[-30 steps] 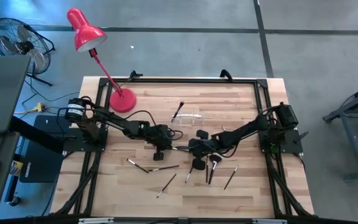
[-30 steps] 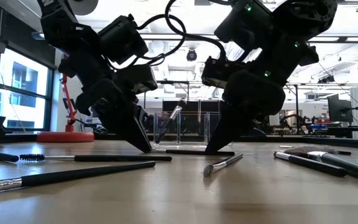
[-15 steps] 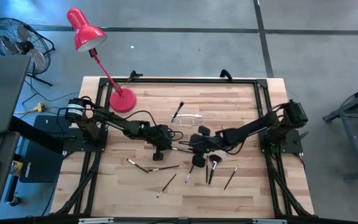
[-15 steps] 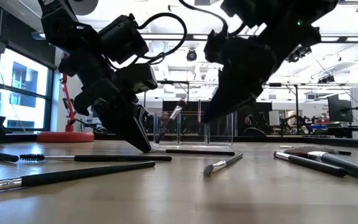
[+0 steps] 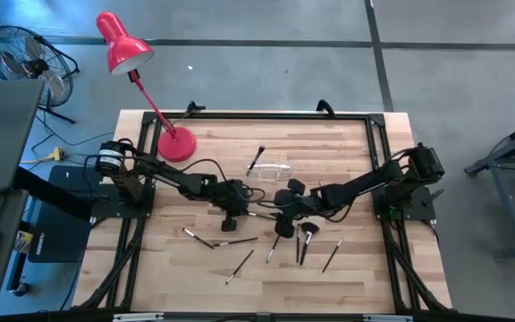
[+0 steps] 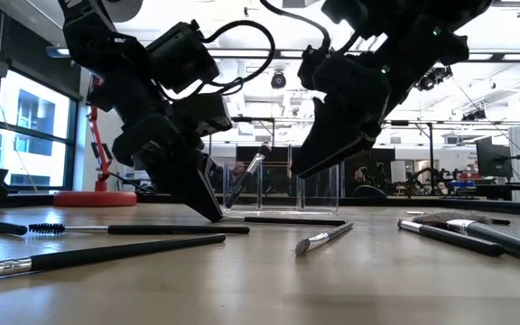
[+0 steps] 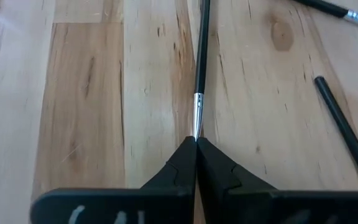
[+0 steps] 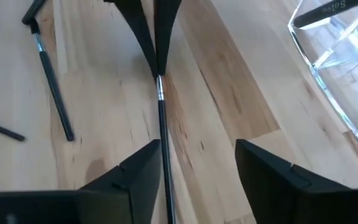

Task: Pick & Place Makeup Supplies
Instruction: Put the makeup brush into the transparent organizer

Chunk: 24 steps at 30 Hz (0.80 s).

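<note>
Progress is slight: my left gripper is clamped on the tip of a thin liner lying mid-table, my right gripper hangs spread above it, one brush leans in the clear holder, about eight lie loose toward the table's near edge

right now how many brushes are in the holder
1: a brush leans in the holder near the middle of the table. The rest lie flat on it.
</note>
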Available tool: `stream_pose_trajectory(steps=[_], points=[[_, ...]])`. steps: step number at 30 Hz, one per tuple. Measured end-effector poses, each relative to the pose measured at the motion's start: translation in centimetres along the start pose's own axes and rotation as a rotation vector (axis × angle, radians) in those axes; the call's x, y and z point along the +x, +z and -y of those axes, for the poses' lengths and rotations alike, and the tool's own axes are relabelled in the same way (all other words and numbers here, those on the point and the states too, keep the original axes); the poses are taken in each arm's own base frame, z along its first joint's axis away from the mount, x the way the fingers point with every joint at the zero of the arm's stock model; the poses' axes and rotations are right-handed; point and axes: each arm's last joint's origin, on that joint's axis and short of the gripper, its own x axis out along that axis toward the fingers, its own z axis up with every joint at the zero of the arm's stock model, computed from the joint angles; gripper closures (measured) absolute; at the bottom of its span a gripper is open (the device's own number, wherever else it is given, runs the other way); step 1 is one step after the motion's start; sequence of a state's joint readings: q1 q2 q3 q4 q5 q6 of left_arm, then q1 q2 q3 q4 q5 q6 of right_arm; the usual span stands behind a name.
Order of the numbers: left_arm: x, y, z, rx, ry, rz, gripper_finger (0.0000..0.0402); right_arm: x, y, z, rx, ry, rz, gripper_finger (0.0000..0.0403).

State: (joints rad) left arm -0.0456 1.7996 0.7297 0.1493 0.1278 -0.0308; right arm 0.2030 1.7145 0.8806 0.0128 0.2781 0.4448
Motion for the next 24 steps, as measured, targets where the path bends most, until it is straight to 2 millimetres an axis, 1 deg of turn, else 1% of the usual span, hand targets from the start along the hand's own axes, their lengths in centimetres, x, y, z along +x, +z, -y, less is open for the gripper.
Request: stream_pose_trajectory(steps=[3, 8, 13, 24], points=[[0.2, 0.0, 0.0, -0.011, 0.008, 0.001, 0.0401, 0.0, 0.0, 0.0, 0.0, 0.005, -0.003, 0.0192], [0.2, 0.1, -0.1, -0.022, 0.027, 0.034, 0.0401, 0.0, 0.0, -0.1, -0.001, 0.02, -0.013, 0.0196], [-0.6, 1.0, 0.1, -0.018, 0.026, 0.097, 0.0401, 0.0, 0.0, -0.1, 0.0, 0.02, -0.012, 0.0198], [-1.1, 2.4, 0.1, -0.01, 0.041, 0.069, 0.0401, 0.0, 0.0, -0.1, -0.028, 0.022, -0.014, 0.0198]])
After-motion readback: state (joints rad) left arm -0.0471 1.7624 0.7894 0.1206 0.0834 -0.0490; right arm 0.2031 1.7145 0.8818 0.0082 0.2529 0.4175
